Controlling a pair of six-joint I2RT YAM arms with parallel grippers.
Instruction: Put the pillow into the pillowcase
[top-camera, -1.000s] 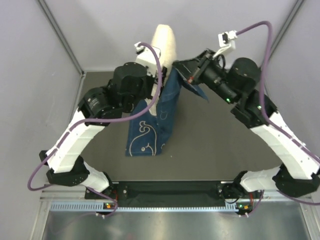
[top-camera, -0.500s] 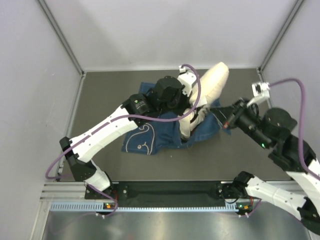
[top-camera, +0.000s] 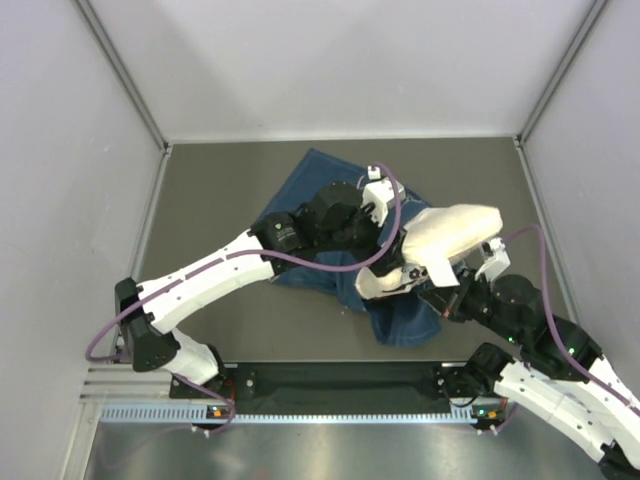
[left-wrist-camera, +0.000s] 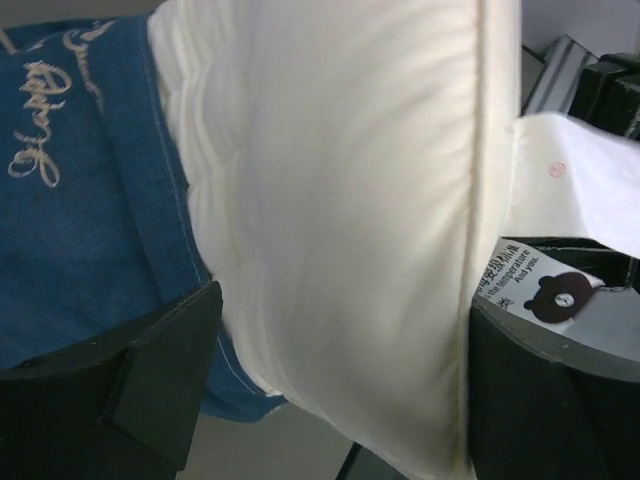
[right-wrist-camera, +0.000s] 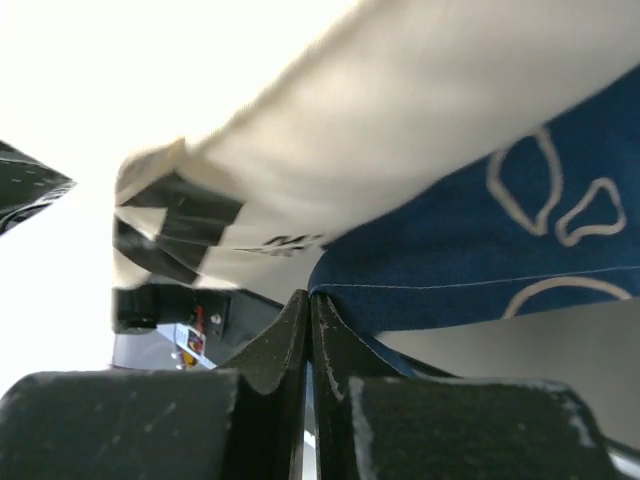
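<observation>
Top external view: the cream pillow (top-camera: 452, 232) lies slantwise over the near-right part of the dark blue pillowcase (top-camera: 318, 178), which is spread rumpled on the grey table (top-camera: 200, 200). The pillow's lower end meets the case's bunched edge, and its other end juts out to the right. How much of it sits inside the case cannot be told. The left gripper (left-wrist-camera: 345, 300) has its jaws spread wide, with the pillow's bulk filling the gap between them. A blue hem runs just beside one finger, and a white tag (left-wrist-camera: 585, 190) and a bear-print label show near the other. The right gripper (right-wrist-camera: 308, 300) has its jaws pressed together on the pillowcase's hem, directly under the pillow.
</observation>
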